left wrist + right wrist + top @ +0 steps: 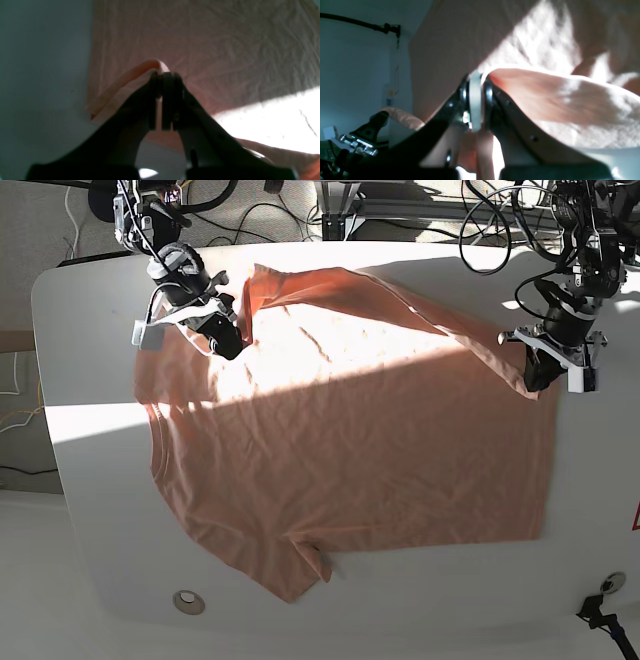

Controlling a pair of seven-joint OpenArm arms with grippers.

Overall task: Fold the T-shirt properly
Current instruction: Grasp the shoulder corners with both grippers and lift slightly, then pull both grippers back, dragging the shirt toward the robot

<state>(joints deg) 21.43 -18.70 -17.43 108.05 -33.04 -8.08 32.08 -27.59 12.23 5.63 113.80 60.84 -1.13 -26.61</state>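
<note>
The T-shirt (350,450) lies spread across the white table (90,510), filling the middle of the base view, its neckline toward the left edge of the frame and its hem down the right side. Its far edge, along the top of the frame, is lifted and rolled toward the middle, because both arms have it pinched. The right gripper (228,340), at upper left of the base view, is closed on a fold of cloth by the upper sleeve; its wrist view shows the jaws tight together with pink fabric bunched against them. The left gripper (537,375), at upper right, is clamped on the hem corner, and its wrist view shows a ridge of hem pulled up into the closed jaws. Holding the two ends of one long side seems meant to keep that edge taut and straight, so it can be carried over the shirt in one lengthwise fold. The near sleeve (295,570) at lower middle lies flat and untouched, so the fold looks only just begun. A slack middle could sag and crease
</note>
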